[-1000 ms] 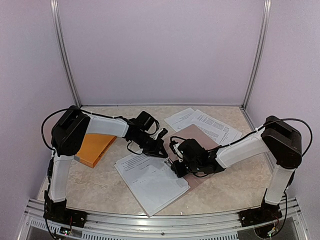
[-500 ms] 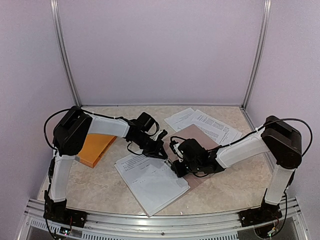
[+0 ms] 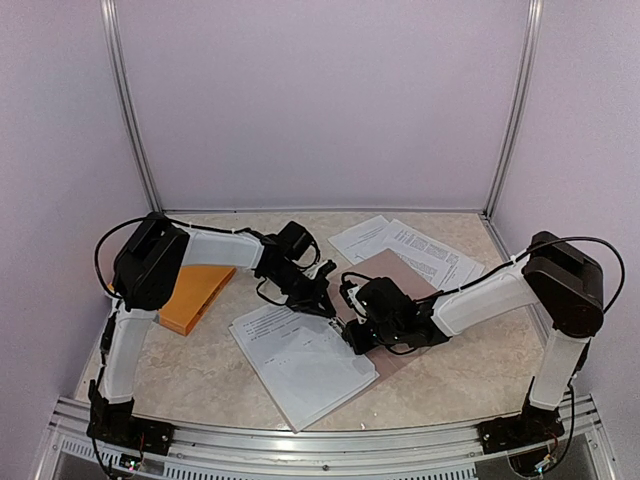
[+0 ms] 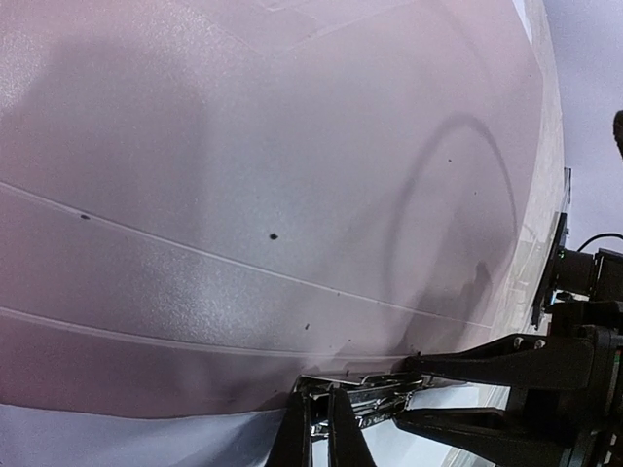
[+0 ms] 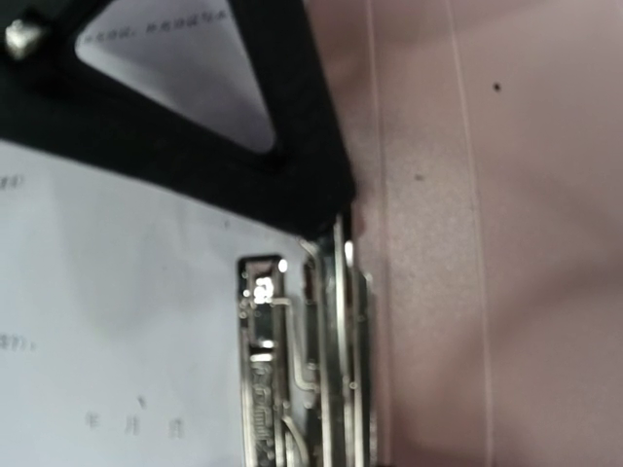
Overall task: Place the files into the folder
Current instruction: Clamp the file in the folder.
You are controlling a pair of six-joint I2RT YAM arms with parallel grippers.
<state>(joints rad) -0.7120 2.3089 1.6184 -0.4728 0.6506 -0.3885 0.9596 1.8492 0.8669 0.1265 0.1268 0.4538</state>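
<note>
We are listing one pinkish-brown folder (image 3: 400,268), lying open and flat at mid-worktop (image 3: 200,385). The files (image 3: 300,365), white printed sheets, are lying on its front-left part, their right edge reaching the folder's metal clip (image 5: 292,370). More printed sheets (image 3: 410,245) are lying behind the folder, partly beneath it. An orange flat block (image 3: 190,295) is sitting at the left. The left tool (image 3: 322,300) is clenched on nothing, its tip touching the clip's end. The right tool (image 3: 349,328) is gripping the metal clip, one finger on either side.
</note>
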